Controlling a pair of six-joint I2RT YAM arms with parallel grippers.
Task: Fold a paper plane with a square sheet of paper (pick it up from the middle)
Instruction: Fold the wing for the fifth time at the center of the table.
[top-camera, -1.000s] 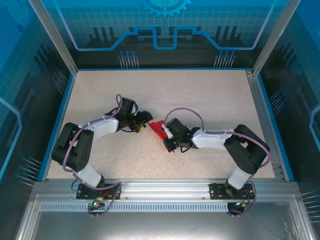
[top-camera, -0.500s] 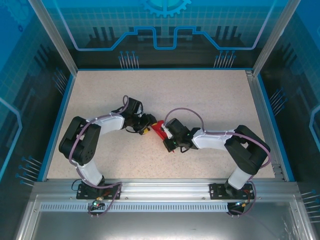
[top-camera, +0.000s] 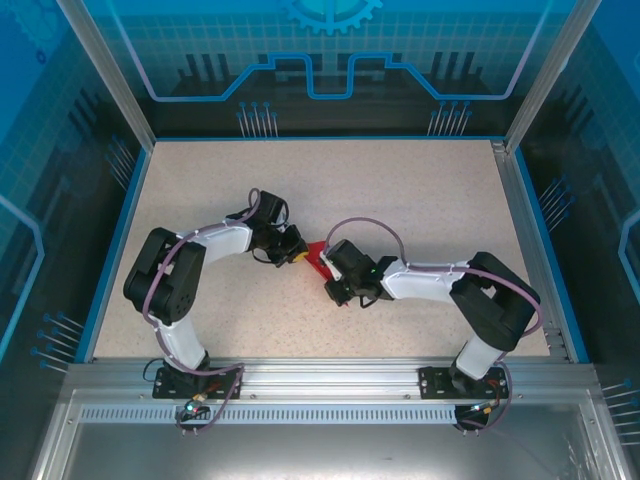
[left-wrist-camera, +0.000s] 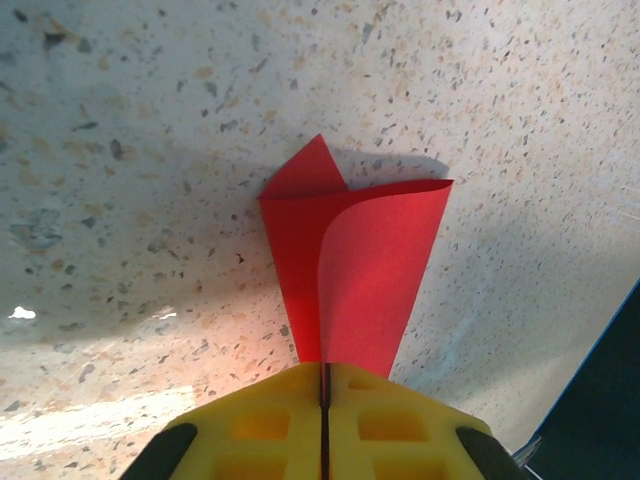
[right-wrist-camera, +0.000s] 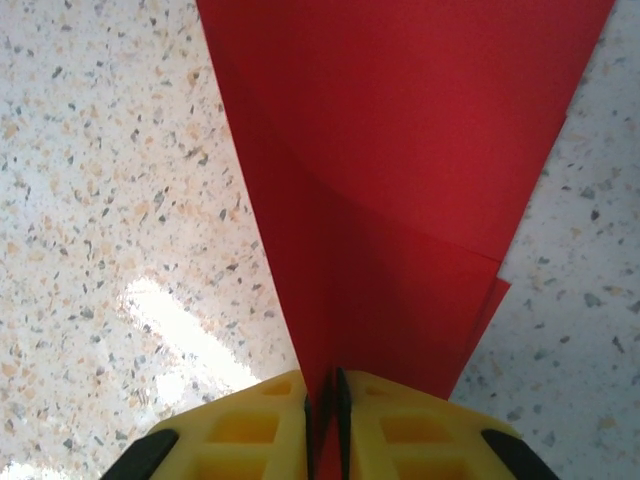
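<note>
Left gripper (left-wrist-camera: 325, 372): yellow pads pressed flat together on the narrow end of the red paper (left-wrist-camera: 350, 270), pinching it.
Right gripper (right-wrist-camera: 325, 385): pads stand a hair apart with the paper running into the slit; whether they clamp it or merely flank it, I cannot tell.
Red paper: folded into a tapering shape and caught between the two grippers near the middle of the table (top-camera: 400, 190). The left wrist view shows one layer curling loose over the other and a small corner poking out behind.
Stage: likely mid-fold, with the paper passing from one grip to the other.
Risk, tearing: if both grippers hold and the arms draw apart or twist, the thin sheet between them could rip or crumple.
Risk, slipping: if the right side is slack, everything hangs on one narrow pinch, and the paper could swivel or droop there.
Risk, crease: the curled layer is not pressed down, so it may spring open or set crooked.
Risk, contact: the fingers sit very near each other, and a small misjudged move could knock them together.
</note>
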